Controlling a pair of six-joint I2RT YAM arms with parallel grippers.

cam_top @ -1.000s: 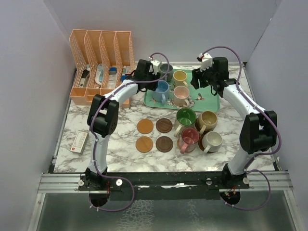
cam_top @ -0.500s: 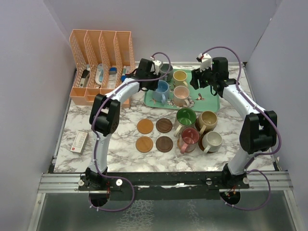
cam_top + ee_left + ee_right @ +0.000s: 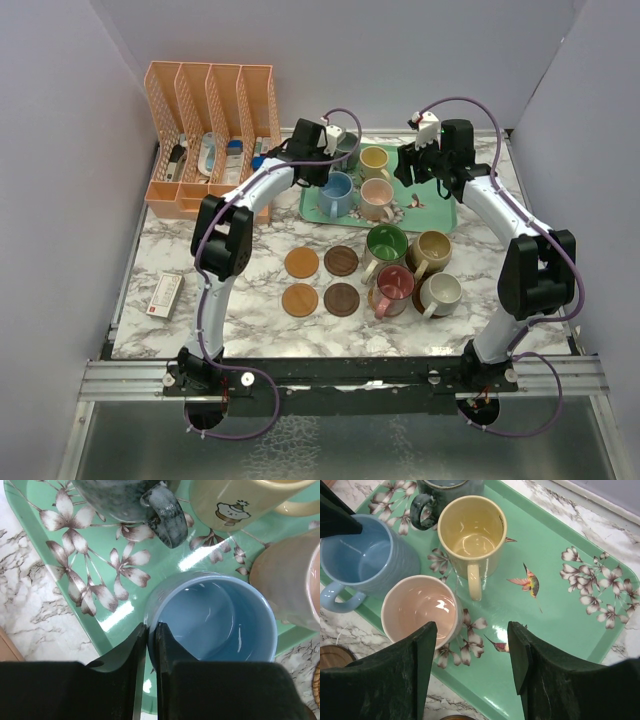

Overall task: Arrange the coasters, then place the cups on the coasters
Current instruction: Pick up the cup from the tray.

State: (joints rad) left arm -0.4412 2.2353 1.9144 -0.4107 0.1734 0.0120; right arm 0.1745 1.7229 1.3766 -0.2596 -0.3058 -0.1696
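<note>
The flat black fingers (image 3: 122, 680) of the left gripper (image 3: 151, 630) pinch the thin wall of the blue mug (image 3: 215, 615), one finger outside the rim and one inside. We find that smooth, round mug on the left part of the tray (image 3: 560, 625), a glossy teal rectangle printed with pale blossoms. Beyond it stands the mottled grey mug (image 3: 115, 495), then the yellow mug (image 3: 470, 535) and the matte pink mug (image 3: 420, 607). Over the tray the right gripper (image 3: 472, 630) hangs with its fingers spread wide, gripping nothing. Nearer us on the veined marble table (image 3: 250, 290), four bare coasters (image 3: 301, 263) form a square. They are thin round discs, two orange-tan on the left and two dark brown. Just to their right cluster the green mug (image 3: 386, 243), tan mug (image 3: 432, 248), dark red mug (image 3: 394, 285) and cream-white mug (image 3: 440, 292).
</note>
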